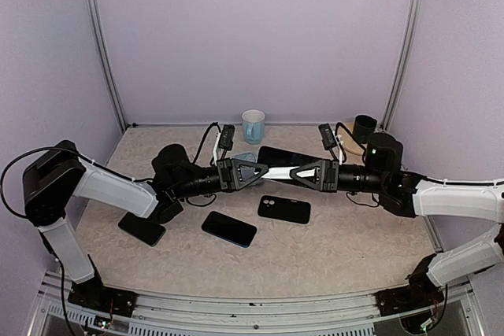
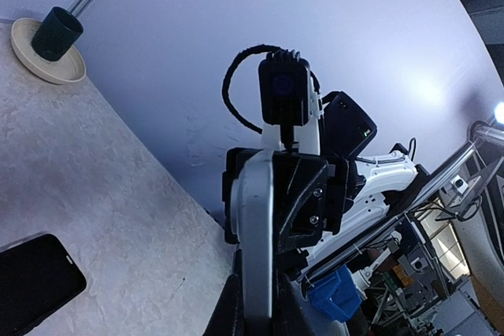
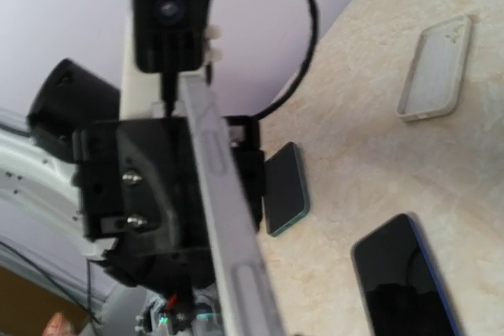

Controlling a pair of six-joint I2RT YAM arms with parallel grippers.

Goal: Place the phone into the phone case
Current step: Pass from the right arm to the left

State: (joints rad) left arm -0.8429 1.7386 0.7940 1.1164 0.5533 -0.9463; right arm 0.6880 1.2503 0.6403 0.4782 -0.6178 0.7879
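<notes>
Both grippers meet above the middle of the table. My left gripper (image 1: 266, 171) and my right gripper (image 1: 294, 172) are each shut on one end of a thin silver-white phone (image 1: 279, 172) and hold it off the table, edge-on. The left wrist view shows its grey edge (image 2: 260, 249) between my dark fingers (image 2: 224, 312). The right wrist view shows its side with long button slots (image 3: 228, 234). A black phone case (image 1: 284, 208) with a camera cut-out lies flat just in front of the grippers.
A dark blue phone (image 1: 228, 228) and a teal-edged black phone (image 1: 142, 228) lie front left. A pale translucent case (image 3: 435, 68) and a black slab (image 1: 279, 155) lie behind the grippers. A blue mug (image 1: 253, 126) and a dark cup on a saucer (image 1: 364, 127) stand at the back.
</notes>
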